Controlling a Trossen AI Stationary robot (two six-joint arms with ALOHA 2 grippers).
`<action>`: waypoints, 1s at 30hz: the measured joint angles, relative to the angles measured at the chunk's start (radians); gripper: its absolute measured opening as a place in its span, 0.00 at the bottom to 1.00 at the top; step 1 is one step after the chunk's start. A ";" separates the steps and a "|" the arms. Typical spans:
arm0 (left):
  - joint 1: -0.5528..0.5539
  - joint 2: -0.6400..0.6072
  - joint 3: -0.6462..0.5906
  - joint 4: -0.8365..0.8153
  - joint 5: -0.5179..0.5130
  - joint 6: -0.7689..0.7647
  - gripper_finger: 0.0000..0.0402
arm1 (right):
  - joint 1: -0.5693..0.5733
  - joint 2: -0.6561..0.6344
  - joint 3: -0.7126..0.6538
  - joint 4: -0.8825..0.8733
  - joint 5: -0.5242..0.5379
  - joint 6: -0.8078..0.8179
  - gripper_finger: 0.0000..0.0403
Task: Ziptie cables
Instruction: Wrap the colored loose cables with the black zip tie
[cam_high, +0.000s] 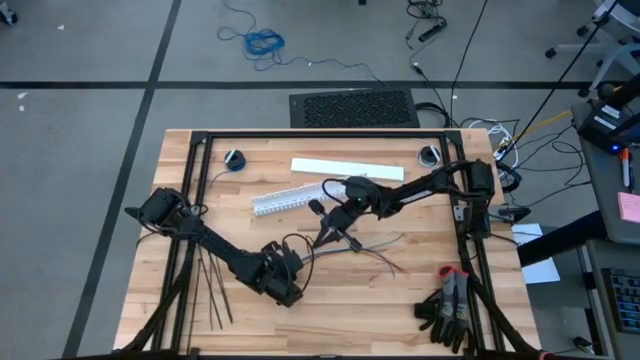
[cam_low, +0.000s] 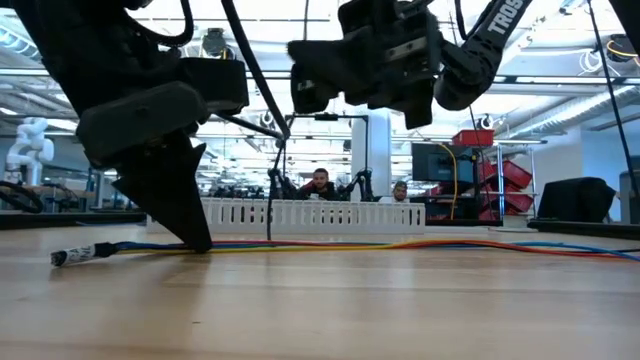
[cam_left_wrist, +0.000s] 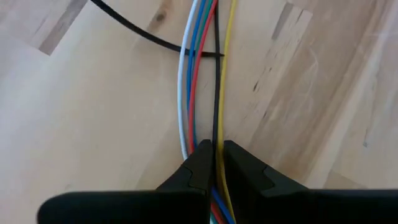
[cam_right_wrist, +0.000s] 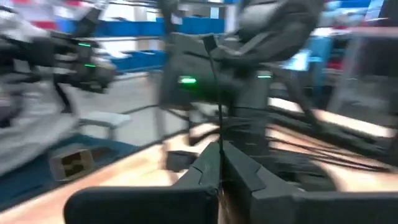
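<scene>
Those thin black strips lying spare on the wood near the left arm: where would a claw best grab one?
Probably near one end of a ziptie, coming straight down from above. The strips lie flat and fanned apart, so the ends offer the most room for the claw fingers to straddle a single strip across its narrow width.

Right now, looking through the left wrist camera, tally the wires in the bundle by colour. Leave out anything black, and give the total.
White wire: 1
Blue wire: 1
Green wire: 1
Red wire: 1
Yellow wire: 1
Total: 5
</scene>
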 joint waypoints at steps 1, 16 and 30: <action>0.001 0.000 0.000 0.001 0.000 0.000 0.10 | -0.005 -0.003 0.000 0.003 0.026 -0.023 0.00; -0.007 0.001 0.000 0.012 -0.011 -0.008 0.10 | -0.029 -0.111 0.000 -0.215 0.262 -0.335 0.00; -0.007 -0.001 0.038 -0.040 -0.021 -0.005 0.02 | -0.002 -0.111 0.000 -0.261 0.279 -0.343 0.00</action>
